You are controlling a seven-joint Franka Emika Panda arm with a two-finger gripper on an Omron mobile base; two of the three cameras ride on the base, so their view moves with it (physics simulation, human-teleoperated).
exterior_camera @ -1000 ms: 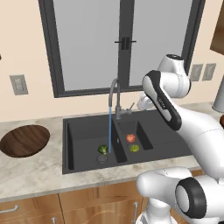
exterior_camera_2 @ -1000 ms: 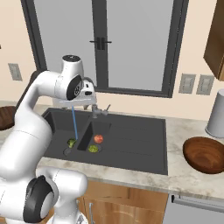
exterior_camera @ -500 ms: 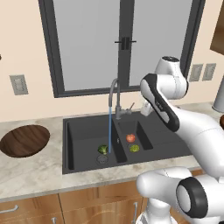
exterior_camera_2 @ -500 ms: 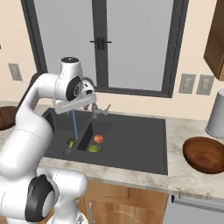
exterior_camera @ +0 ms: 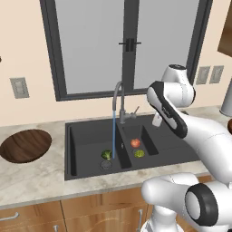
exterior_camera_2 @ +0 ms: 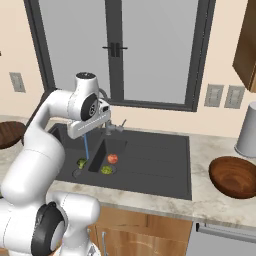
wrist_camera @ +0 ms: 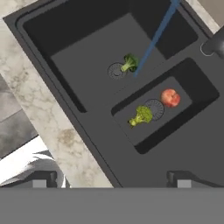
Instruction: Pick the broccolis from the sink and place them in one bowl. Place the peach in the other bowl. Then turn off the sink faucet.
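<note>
The black sink holds one broccoli in the large basin, by its drain and beside the running water. In the small basin, another broccoli and the red-orange peach lie on either side of the drain. Water streams from the grey gooseneck faucet. One wooden bowl rests on the counter left of the sink, another bowl on the right. My gripper hangs high above the sink's front rim, open and empty, its hand near the faucet.
A grey canister stands at the back right of the counter, behind the right bowl. A window runs along the wall behind the faucet. The sink's flat drainboard lies right of the small basin. Marble counter borders the sink's front.
The hand has dipped slightly lower and rightward over the sink. The broccolis and peach lie where they were, and the water keeps running.
</note>
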